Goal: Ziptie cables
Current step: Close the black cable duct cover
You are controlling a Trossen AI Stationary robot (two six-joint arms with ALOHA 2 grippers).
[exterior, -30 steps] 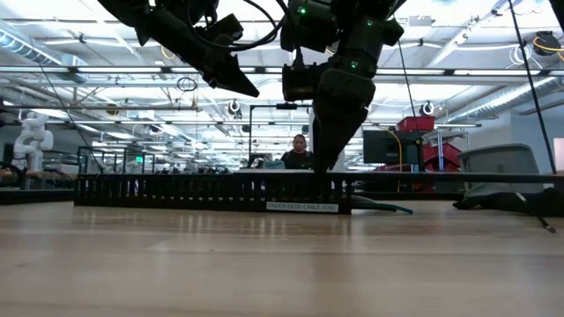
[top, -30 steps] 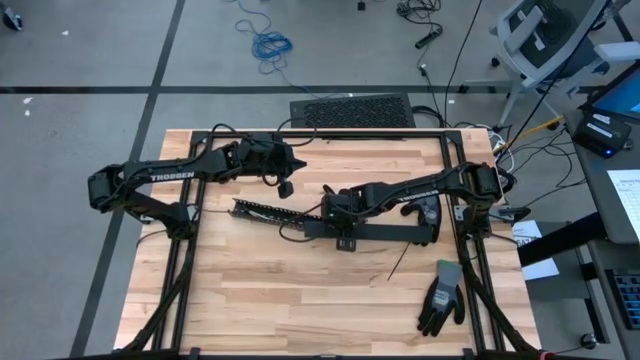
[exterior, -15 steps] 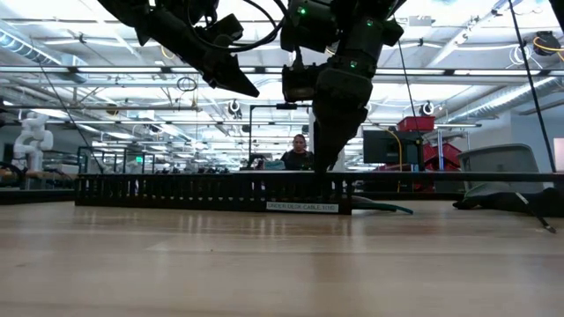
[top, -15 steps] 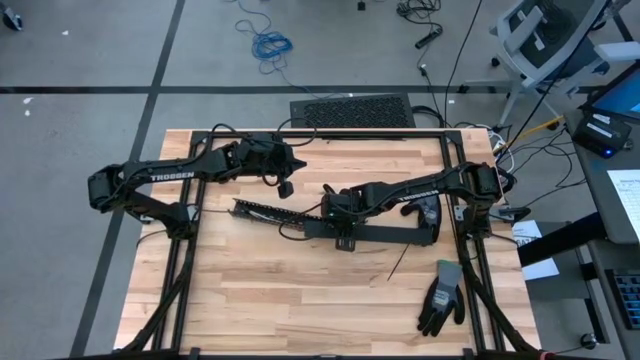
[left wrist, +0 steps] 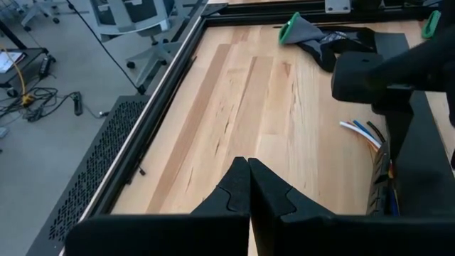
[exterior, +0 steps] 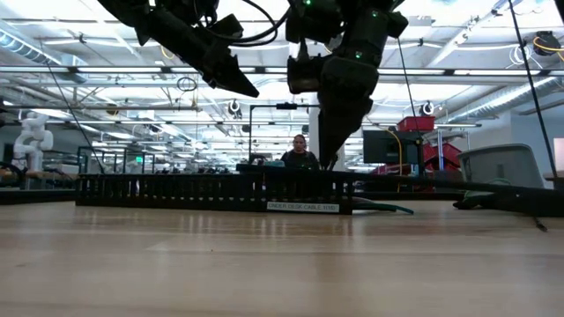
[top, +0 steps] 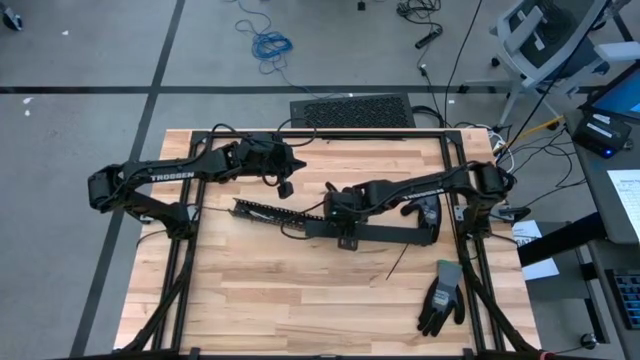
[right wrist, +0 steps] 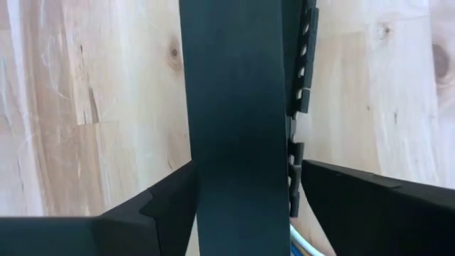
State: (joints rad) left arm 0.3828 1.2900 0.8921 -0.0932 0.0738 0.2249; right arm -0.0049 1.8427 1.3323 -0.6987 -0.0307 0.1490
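Right gripper [exterior: 330, 158]: raised slightly off tray [exterior: 176, 189], fingers wider apart than a second ago, straddling tray's lid, gripping nothing. Looks like a release.
Left gripper [left wrist: 249, 186]: closed, empty, hovering beyond tray.
Cables [left wrist: 357, 131]: poking from tray's end, untied.

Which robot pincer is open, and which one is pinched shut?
The right pincer is open, its fingers spread on both sides of the long black cable tray. The left pincer hangs above the table with its fingers pressed together.
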